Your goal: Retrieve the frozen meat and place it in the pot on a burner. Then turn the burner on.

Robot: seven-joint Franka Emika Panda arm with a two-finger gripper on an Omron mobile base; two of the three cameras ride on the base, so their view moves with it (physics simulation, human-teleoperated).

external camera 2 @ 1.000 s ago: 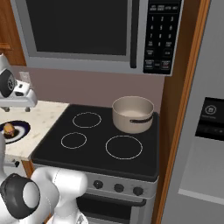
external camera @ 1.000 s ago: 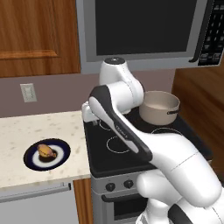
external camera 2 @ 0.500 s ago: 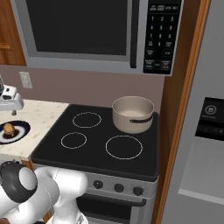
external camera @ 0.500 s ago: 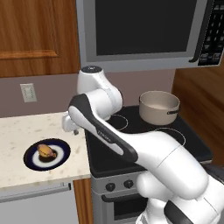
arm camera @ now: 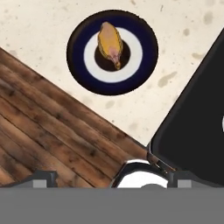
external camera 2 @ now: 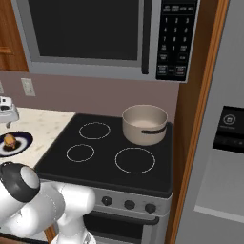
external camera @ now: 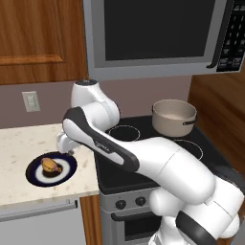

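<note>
No brand name or label can be read anywhere; the keypad on the microwave carries rows of digits, and the panel on the refrigerator shows only a tiny pale symbol.

At the far left, the frozen meat lies on the dark blue-rimmed plate, which sits on the speckled surface just beside the stove. In the hand view the meat is an orange-yellow lump resting on the plate's dark middle inside a white ring, with the wooden floor below the surface's edge. The end effector hangs above the surface, just to the right of the plate and clear of it, over the surface near the stove's left edge; its fingers stand spread wide with nothing between them. In the right base view it shows at the left edge, above the plate.

Further right, the pot stands on the back right burner of the black stovetop, lidless and upright, well apart from the meat.

Since half a second ago the arm has swung further left, bringing the end effector from above the stove's left edge out over the surface toward the plate. The meat, plate and pot have stayed where they were.
</note>
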